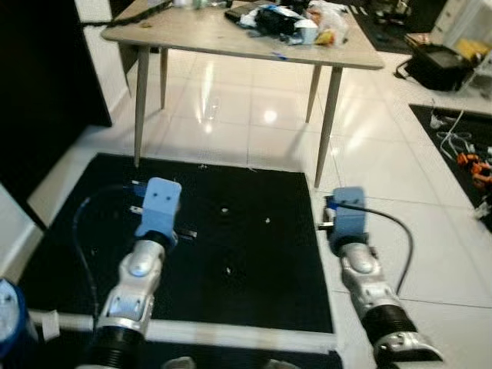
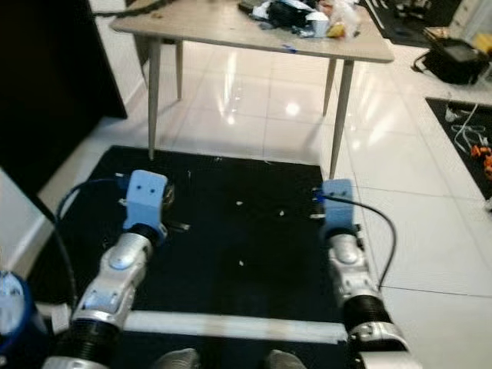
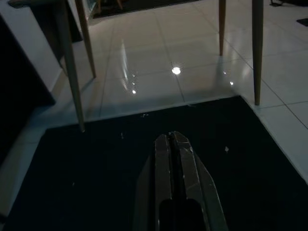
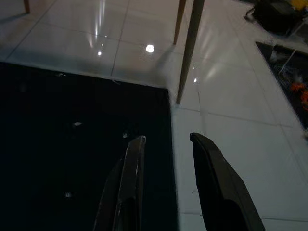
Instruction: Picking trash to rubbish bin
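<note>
A heap of trash (image 1: 296, 21) lies on the far right part of a wooden table (image 1: 192, 34): dark wrappers, a white cup and a clear bag with something yellow. Small white scraps (image 1: 224, 209) dot the black mat (image 1: 254, 284) below me. Both arms reach forward low over the mat, each ending in a blue wrist housing (image 1: 159, 204). My left gripper (image 3: 172, 135) has its fingers pressed together with nothing between them. Over the mat's right edge, my right gripper (image 4: 167, 138) is open and empty.
Table legs (image 1: 141, 100) stand at the mat's far edge. A dark cabinet (image 1: 38, 77) is on the left. A black bag (image 1: 438, 65) and loose cables (image 1: 461, 146) lie on the right. A blue object (image 1: 9, 319) sits at my lower left. A white bar (image 1: 231, 334) crosses near my feet.
</note>
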You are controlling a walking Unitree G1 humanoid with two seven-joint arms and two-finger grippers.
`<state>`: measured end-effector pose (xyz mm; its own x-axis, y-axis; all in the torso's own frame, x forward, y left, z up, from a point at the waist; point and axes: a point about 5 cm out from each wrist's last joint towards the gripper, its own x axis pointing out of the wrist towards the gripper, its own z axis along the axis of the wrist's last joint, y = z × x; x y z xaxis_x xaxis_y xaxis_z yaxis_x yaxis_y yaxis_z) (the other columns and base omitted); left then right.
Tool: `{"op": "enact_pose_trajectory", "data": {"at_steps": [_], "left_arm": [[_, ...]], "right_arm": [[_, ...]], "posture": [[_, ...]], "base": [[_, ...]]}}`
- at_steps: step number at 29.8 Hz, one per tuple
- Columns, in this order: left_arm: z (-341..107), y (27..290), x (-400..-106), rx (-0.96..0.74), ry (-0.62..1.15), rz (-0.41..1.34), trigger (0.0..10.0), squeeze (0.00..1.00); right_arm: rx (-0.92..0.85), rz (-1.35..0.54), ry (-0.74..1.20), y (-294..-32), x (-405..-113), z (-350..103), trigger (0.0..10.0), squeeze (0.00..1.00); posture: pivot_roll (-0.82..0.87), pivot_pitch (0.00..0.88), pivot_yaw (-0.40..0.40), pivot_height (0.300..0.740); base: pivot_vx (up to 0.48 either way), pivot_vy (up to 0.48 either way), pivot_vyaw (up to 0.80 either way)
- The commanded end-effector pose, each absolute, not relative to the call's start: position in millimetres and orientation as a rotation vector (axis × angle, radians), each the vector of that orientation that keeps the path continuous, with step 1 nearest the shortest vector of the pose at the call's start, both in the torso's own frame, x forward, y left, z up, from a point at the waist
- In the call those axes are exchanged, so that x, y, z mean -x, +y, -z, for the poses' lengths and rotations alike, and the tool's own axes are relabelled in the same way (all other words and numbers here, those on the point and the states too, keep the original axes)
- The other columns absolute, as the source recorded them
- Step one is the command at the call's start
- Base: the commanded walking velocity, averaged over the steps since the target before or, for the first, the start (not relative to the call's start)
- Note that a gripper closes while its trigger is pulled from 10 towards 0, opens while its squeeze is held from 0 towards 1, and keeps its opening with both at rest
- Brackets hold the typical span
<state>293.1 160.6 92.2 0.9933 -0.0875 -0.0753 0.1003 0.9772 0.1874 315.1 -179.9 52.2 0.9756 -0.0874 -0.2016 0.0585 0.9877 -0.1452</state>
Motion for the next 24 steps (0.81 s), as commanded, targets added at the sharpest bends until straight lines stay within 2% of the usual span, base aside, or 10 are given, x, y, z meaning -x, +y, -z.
{"op": "enact_pose_trajectory", "data": {"at_steps": [1,17,24], "left_arm": [[-91.4,161.9,-292.8,-0.193,0.071,0.091,10.0,0.00],[-90.5,161.7,-291.0,-0.188,0.075,0.092,10.0,0.00],[-90.5,161.3,-290.3,-0.188,0.076,0.096,10.0,0.00]], "right_arm": [[0.139,0.065,0.213,-176.4,-314.3,-50.7,10.0,0.00],[0.139,0.064,0.217,-176.8,-312.9,-49.5,10.0,0.00],[0.137,0.067,0.219,-177.5,-311.6,-48.6,10.0,0.00]], "posture": [[0.05,0.030,-0.058,0.740],[0.04,0.041,-0.059,0.740],[0.04,0.047,-0.057,0.740]], "base": [[0.296,0.000,0.00],[0.296,0.000,0.00],[0.294,0.000,-0.71]]}}
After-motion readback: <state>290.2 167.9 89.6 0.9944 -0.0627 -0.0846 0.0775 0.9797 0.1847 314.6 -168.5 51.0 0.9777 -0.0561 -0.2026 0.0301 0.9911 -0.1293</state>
